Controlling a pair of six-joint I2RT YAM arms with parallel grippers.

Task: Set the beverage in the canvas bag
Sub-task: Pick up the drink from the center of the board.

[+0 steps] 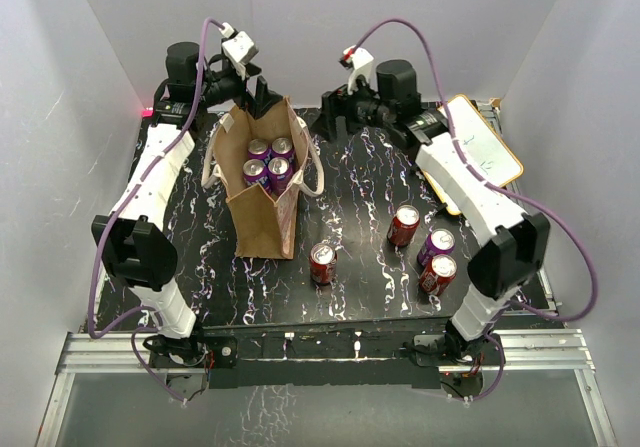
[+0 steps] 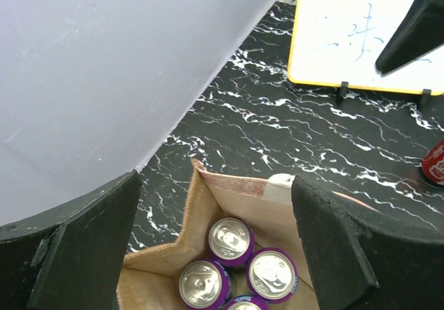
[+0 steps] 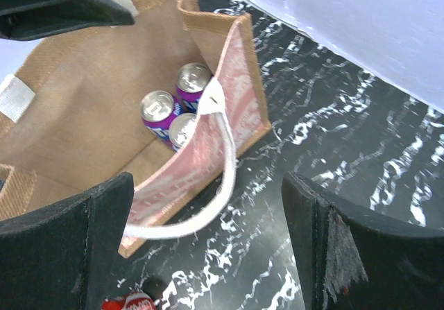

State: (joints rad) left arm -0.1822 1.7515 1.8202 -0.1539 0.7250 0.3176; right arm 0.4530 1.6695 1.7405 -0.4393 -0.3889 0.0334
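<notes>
The canvas bag (image 1: 262, 222) stands upright on the worktop (image 1: 360, 182), left of centre, with its mouth open and four purple cans (image 1: 270, 163) already inside. Four more drinks wait outside. One red can (image 1: 322, 263) stands just beside the bag's near right corner. A red can (image 1: 404, 225), a purple can (image 1: 438, 246) and another red can (image 1: 437, 274) are grouped close together by the right arm.

The left tool (image 2: 215, 209) hangs over the bag's far rim with its fingers wide apart, holding nothing. The right tool (image 3: 208, 230) sits beside the bag's right wall, also spread and empty.

The nearest hazard is the cream handle (image 3: 229, 161). It droops outward right below the right tool, and a finger that catches the loop on the way out would likely drag or tip the bag. The left tool is close enough to the rim that a small drop could fold the soft wall inward and narrow the mouth.

The three grouped cans leave little room for spread fingers, so reaching for one may knock a neighbour over. The cans inside cover much of the bag's floor, so a new one might land on a lid and lean. A wide swing of the right arm could also clip the whiteboard (image 1: 485, 147) beside it.
</notes>
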